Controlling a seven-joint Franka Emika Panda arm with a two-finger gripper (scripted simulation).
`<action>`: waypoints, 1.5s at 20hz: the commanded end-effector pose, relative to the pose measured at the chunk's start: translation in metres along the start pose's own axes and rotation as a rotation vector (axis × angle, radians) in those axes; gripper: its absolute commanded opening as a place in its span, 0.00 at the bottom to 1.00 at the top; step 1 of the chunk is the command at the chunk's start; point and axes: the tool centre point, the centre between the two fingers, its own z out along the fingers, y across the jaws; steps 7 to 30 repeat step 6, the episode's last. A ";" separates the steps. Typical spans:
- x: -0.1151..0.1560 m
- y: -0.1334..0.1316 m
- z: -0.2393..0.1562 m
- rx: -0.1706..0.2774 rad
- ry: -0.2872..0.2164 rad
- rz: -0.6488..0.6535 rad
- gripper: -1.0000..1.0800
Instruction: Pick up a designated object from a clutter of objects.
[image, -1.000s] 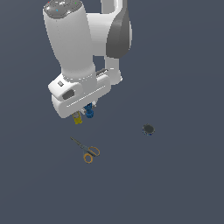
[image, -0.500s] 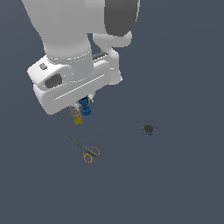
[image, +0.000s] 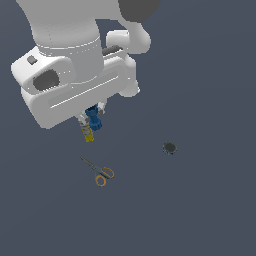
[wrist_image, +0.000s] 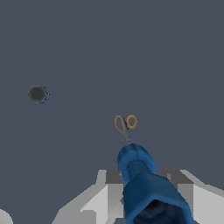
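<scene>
Surface: plain dark grey-blue floor (image: 210, 75), evenly lit, with small items spread across it.
Exterior view, arm: the white robot arm (image: 75, 60) fills the upper part on the exterior view's left.
Exterior view, gripper: the gripper (image: 93, 118) hangs under the arm, clamped on the blue spool (image: 93, 119), which looks raised off the floor.
Exterior view, clutter: a yellow-and-white bottle (image: 87, 132) shows just beside the spool; orange-handled scissors (image: 99, 173) lie lower down; a dark disc (image: 169, 148) sits well apart toward the exterior view's right.
Wrist view: the spool (wrist_image: 146, 188) sits between the grey fingers (wrist_image: 114, 189); the scissors (wrist_image: 125, 126) and disc (wrist_image: 37, 93) lie beyond.
</scene>
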 end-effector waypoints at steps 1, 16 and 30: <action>0.002 0.002 -0.004 0.000 0.000 0.000 0.00; 0.004 0.003 -0.007 0.000 0.000 0.000 0.00; 0.004 0.003 -0.007 0.000 0.000 0.000 0.00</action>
